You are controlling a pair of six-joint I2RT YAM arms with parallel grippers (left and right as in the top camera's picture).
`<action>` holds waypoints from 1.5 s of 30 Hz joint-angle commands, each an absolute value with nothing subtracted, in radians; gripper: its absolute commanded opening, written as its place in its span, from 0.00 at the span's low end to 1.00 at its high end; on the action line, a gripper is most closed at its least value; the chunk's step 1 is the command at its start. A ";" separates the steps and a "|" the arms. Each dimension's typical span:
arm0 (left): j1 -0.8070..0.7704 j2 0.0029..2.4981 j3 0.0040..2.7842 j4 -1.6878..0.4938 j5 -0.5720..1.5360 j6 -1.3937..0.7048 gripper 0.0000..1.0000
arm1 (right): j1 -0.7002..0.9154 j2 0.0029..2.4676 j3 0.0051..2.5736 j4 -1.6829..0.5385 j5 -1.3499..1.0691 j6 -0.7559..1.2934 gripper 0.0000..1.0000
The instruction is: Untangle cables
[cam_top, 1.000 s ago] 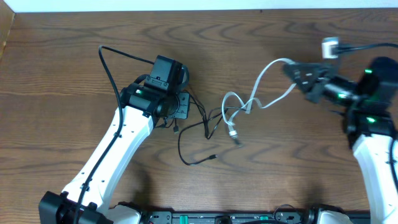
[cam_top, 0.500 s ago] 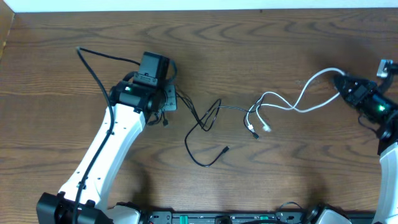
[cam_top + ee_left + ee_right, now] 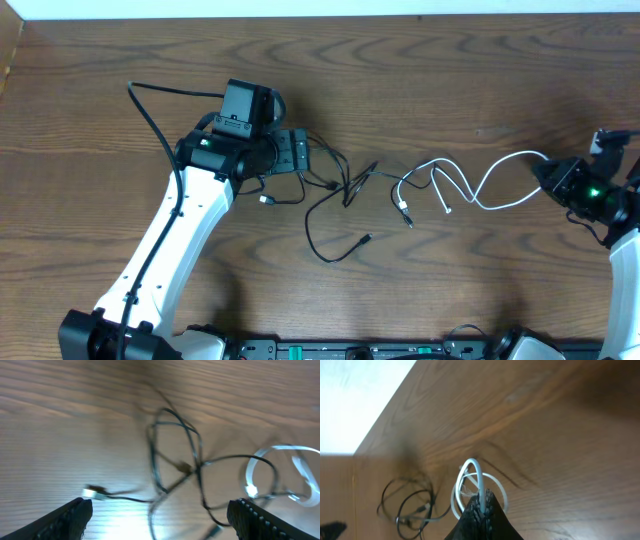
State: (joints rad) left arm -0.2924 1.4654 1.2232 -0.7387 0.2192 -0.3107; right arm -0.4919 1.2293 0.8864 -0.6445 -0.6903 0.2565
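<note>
Left claw (image 3: 160, 514): I held it open, fingers wide apart with nothing between them, high over the left edge of the black cable's tangle.
Black cable (image 3: 345, 190): it lay on the table (image 3: 450, 70) in loose, crossed loops. That tangle is my landmark.
Left wrist view only: up close, the strands crossed at one knot in the middle of the tangle. A black strand ran right from it, across a loop of the white cable (image 3: 470, 185).
Small plug (image 3: 94, 492): it lay on the wood, left of the tangle.
White cable: it ran in waves from the tangle's right side, well away to the right. Two of its plug ends rested just right of the tangle.
Right claw (image 3: 481, 502): I had it pinched shut on a bend in the white cable's middle, well right of the tangle.
Right wrist view only: it showed the cord caught between my closed fingers, a detail too small to make out from overhead.
Overhead only: it showed both arms and the white cable's whole run at once.
</note>
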 commanded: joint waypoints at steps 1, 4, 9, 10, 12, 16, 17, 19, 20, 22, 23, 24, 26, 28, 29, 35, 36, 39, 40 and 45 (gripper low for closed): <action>-0.297 1.465 1.230 -0.738 0.435 -0.290 0.91 | -0.442 1.223 0.888 -0.647 -0.797 0.166 0.01; -0.316 1.466 1.230 -0.738 0.537 -0.283 0.91 | -0.377 1.222 0.888 -0.647 -0.839 0.162 0.01; -0.385 1.479 1.229 -0.738 0.561 -0.313 0.90 | -0.237 1.223 0.888 -0.646 -0.871 0.163 0.01; -0.400 1.486 1.229 -0.736 0.562 -0.323 0.89 | -0.212 1.223 0.888 -0.646 -0.871 0.163 0.01; -0.432 1.504 1.229 -0.731 0.561 -0.359 0.81 | -0.163 1.223 0.888 -0.642 -0.871 0.163 0.01; -0.491 1.559 1.228 -0.711 0.561 -0.484 0.75 | -0.104 1.223 0.888 -0.624 -0.870 0.163 0.01; -0.505 1.576 1.228 -0.703 0.562 -0.520 0.75 | -0.096 1.223 0.888 -0.620 -0.870 0.163 0.01; -0.532 1.609 1.228 -0.678 0.562 -0.569 0.75 | -0.090 1.223 0.888 -0.618 -0.867 0.163 0.01; -0.545 1.626 1.228 -0.663 0.562 -0.593 0.75 | -0.090 1.223 0.888 -0.618 -0.867 0.163 0.01; -0.571 1.659 1.228 -0.622 0.566 -0.639 0.75 | -0.090 1.223 0.888 -0.618 -0.865 0.163 0.01; -0.584 1.673 1.228 -0.599 0.566 -0.654 0.75 | -0.090 1.223 0.888 -0.618 -0.863 0.163 0.01; -0.595 1.686 1.228 -0.575 0.566 -0.666 0.75 | -0.090 1.223 0.888 -0.619 -0.859 0.163 0.01; -0.616 1.713 1.228 -0.525 0.565 -0.711 0.75 | -0.090 1.223 0.888 -0.622 -0.843 0.163 0.01; -0.628 1.736 1.228 -0.483 0.556 -0.764 0.74 | -0.090 1.223 0.888 -0.625 -0.841 0.163 0.01; -0.633 1.746 1.228 -0.469 0.538 -0.794 0.73 | -0.090 1.223 0.888 -0.625 -0.841 0.163 0.01; -0.647 1.806 1.228 -0.407 0.352 -0.940 0.73 | -0.090 1.223 0.888 -0.630 -0.841 0.163 0.01; -0.647 1.811 1.228 -0.376 0.343 -0.940 0.73 | -0.090 1.223 0.888 -0.632 -0.841 0.163 0.01; -0.645 1.817 1.228 -0.280 0.296 -0.937 0.69 | -0.090 1.223 0.888 -0.633 -0.840 0.163 0.01; -0.643 1.816 1.228 -0.258 0.274 -0.936 0.64 | -0.090 1.223 0.888 -0.635 -0.840 0.163 0.01; -0.609 1.816 1.228 -0.262 0.228 -0.828 0.19 | -0.091 1.223 0.888 -0.682 -0.694 0.163 0.01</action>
State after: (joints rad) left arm -0.6334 1.8122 1.2228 -0.2440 0.2943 -0.8951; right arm -0.0940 1.2293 0.8864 -0.6659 -0.7948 0.1745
